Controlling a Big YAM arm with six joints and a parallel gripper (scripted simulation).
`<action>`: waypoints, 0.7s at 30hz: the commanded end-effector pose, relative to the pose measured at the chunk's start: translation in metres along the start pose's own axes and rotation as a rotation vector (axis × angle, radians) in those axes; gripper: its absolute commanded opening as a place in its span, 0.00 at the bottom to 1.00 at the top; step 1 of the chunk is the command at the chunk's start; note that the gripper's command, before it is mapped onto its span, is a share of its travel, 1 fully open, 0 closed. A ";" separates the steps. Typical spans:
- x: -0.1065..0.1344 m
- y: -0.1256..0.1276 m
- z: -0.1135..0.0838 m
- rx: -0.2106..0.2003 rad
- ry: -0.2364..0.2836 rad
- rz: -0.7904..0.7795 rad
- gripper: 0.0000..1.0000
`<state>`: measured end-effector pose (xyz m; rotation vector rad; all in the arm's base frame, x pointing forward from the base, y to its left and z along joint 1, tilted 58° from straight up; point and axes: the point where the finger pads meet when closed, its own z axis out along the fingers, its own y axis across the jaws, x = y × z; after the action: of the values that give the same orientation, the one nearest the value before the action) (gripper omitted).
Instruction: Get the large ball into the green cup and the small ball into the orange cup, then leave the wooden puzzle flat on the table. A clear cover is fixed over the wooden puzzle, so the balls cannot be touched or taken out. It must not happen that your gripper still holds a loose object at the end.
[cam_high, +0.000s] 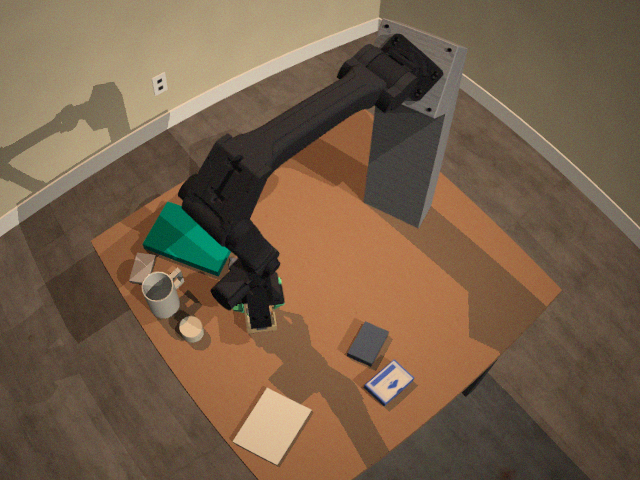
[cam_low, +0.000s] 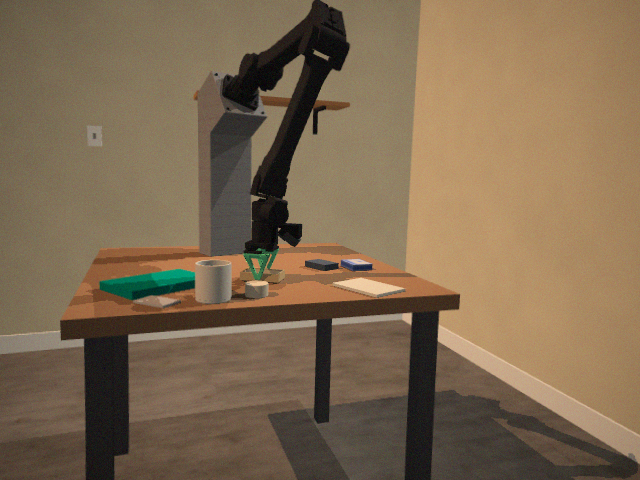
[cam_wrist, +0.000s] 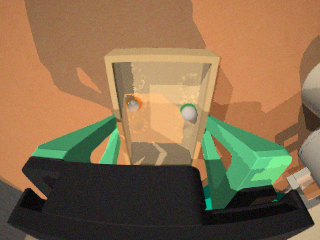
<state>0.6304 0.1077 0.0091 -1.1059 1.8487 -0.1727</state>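
Observation:
My gripper (cam_high: 261, 305) (cam_low: 261, 264) (cam_wrist: 161, 118), with green fingers, is shut on the wooden puzzle (cam_high: 255, 330) (cam_low: 275, 275) (cam_wrist: 162, 67), gripping its two long sides. The puzzle is a small wooden tray under a clear cover, held low at the table top and close to level. In the wrist view the smaller ball (cam_wrist: 132, 104) sits in the orange cup at the puzzle's left side. The larger ball (cam_wrist: 188, 112) sits in the green cup at its right side. In the top view my gripper hides most of the puzzle.
A grey mug (cam_high: 161, 294) (cam_low: 212, 280) and a small cream cylinder (cam_high: 191, 329) (cam_low: 256, 289) stand close to the left of the puzzle. A green block (cam_high: 186, 240) (cam_low: 147, 282) and a grey tile (cam_high: 141, 267) lie behind them. A dark box (cam_high: 367, 342), a blue box (cam_high: 389, 381) and a cream pad (cam_high: 272, 425) lie to the right.

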 end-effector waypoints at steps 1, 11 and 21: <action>-0.014 -0.006 0.002 0.016 -0.025 -0.002 0.68; -0.011 -0.004 0.004 0.012 -0.020 0.000 0.68; -0.011 -0.004 0.004 0.012 -0.020 0.000 0.68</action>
<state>0.6337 0.1085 0.0111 -1.1037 1.8430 -0.1753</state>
